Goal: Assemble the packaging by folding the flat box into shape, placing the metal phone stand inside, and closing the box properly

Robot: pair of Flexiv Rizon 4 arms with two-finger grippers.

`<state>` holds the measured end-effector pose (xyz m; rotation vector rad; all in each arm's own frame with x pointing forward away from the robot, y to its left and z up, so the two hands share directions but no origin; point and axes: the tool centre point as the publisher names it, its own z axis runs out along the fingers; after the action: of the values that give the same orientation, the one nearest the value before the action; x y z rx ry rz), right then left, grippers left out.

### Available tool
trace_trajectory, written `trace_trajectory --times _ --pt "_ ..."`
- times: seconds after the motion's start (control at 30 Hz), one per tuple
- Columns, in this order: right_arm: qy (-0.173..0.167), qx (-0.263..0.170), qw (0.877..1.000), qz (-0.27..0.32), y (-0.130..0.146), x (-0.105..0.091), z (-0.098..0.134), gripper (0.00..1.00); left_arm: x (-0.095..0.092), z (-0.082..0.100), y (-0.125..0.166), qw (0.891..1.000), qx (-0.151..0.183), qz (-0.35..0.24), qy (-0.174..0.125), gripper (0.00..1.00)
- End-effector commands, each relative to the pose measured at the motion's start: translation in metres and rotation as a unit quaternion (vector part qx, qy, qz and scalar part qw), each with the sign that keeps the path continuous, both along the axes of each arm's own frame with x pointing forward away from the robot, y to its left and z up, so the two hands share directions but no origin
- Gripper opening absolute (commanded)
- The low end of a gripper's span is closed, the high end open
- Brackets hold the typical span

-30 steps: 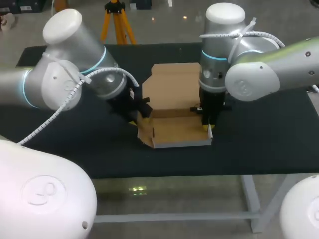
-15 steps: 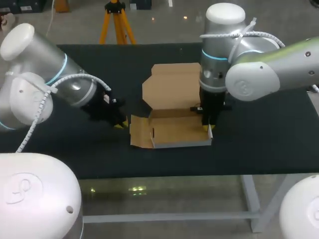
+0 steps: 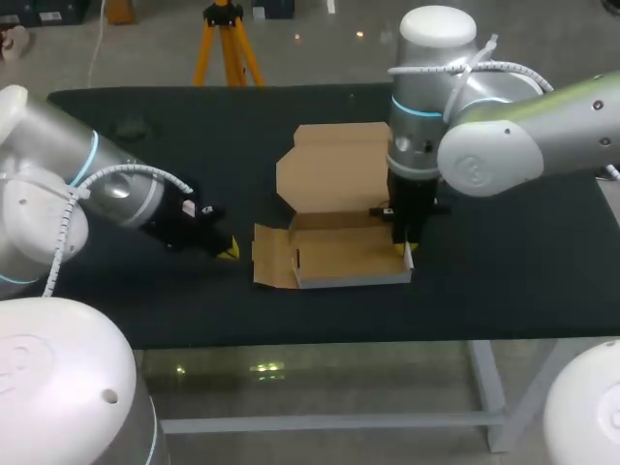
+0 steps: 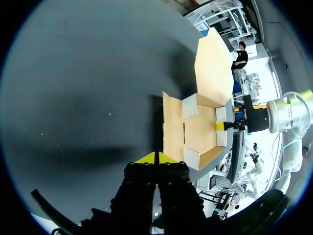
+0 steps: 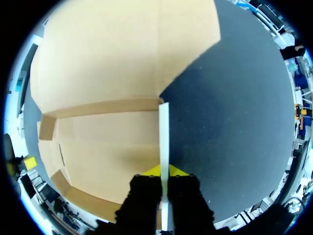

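Observation:
The brown cardboard box (image 3: 347,254) lies half-formed mid-table, its lid (image 3: 334,165) open flat toward the back and its left flap (image 3: 270,257) spread flat on the mat. My right gripper (image 3: 405,247) stands over the box's right side, shut on the upright right wall (image 5: 164,132), which runs between its fingertips (image 5: 164,170). My left gripper (image 3: 228,250) lies low on the mat just left of the flat flap, shut with nothing in it (image 4: 156,157); the box (image 4: 198,128) is ahead of it. I see no phone stand for certain.
A black mat (image 3: 504,262) covers the table. A small dark shape (image 3: 131,126) sits at the back left; I cannot tell what it is. My left arm's white links fill the front left.
My left gripper has drawn back leftward from the box's left side and shut. The left flap, earlier raised, now lies flat. The right arm has not moved.

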<state>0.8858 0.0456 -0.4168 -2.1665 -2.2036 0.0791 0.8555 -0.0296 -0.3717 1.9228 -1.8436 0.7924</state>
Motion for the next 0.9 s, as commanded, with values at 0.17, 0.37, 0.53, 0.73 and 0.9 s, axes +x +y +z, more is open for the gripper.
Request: trace_trajectory --times 0.17,0.37,0.53,0.73,0.9 --pt "0.001 -0.001 1.000 0.000 0.001 0.000 0.001 0.00 0.007 -0.017 -0.001 1.000 -0.018 -0.007 0.001 0.00" --pt "0.001 -0.001 1.000 0.000 0.001 0.000 0.001 0.00 0.008 -0.025 -0.002 0.999 -0.047 -0.016 0.001 0.00" --pt "0.001 -0.001 1.000 0.000 0.001 0.000 0.001 0.00 0.010 -0.031 -0.006 0.998 -0.064 -0.023 0.002 0.00" --pt "0.001 -0.001 1.000 0.000 0.001 0.000 0.001 0.00 0.010 -0.036 -0.015 0.995 -0.095 -0.035 0.002 0.00" --pt "0.001 -0.001 1.000 0.000 0.001 0.000 0.001 0.00 0.010 -0.036 -0.026 0.992 -0.114 -0.046 0.000 0.00"
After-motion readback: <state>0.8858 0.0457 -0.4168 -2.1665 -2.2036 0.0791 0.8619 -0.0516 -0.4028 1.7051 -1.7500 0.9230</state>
